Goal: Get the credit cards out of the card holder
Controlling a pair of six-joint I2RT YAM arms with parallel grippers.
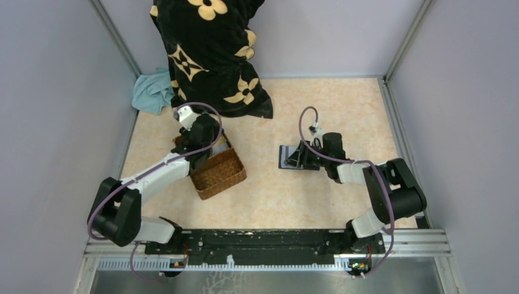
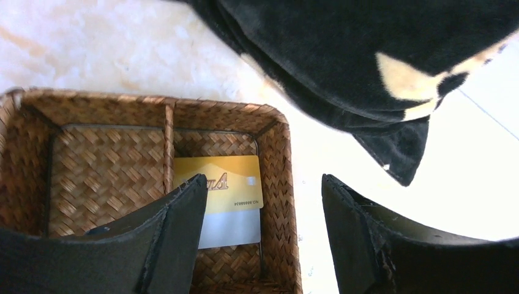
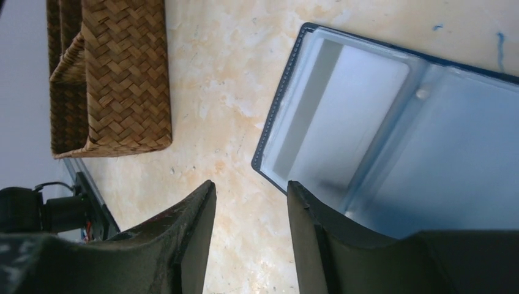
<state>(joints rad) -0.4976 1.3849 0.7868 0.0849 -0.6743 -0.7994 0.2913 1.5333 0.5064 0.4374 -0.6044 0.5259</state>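
Observation:
The card holder [image 3: 379,116] lies open on the table, navy rim and light blue inside; a white card shows in one of its pockets. It also shows in the top view [image 1: 286,157]. My right gripper [image 3: 251,184] is open and empty, one finger over the holder's near corner, the other over bare table. A gold credit card [image 2: 232,180] lies in the end compartment of the wicker basket [image 2: 278,159], overlapping a pale card [image 2: 229,228]. My left gripper [image 2: 263,180] is open and empty above that compartment, straddling the basket's end wall.
The brown basket [image 1: 220,174] stands left of centre, and its corner shows in the right wrist view [image 3: 116,73]. A black cloth with cream flowers [image 1: 211,49] hangs at the back, close beyond the basket [image 2: 367,55]. A teal cloth [image 1: 153,90] lies at the back left.

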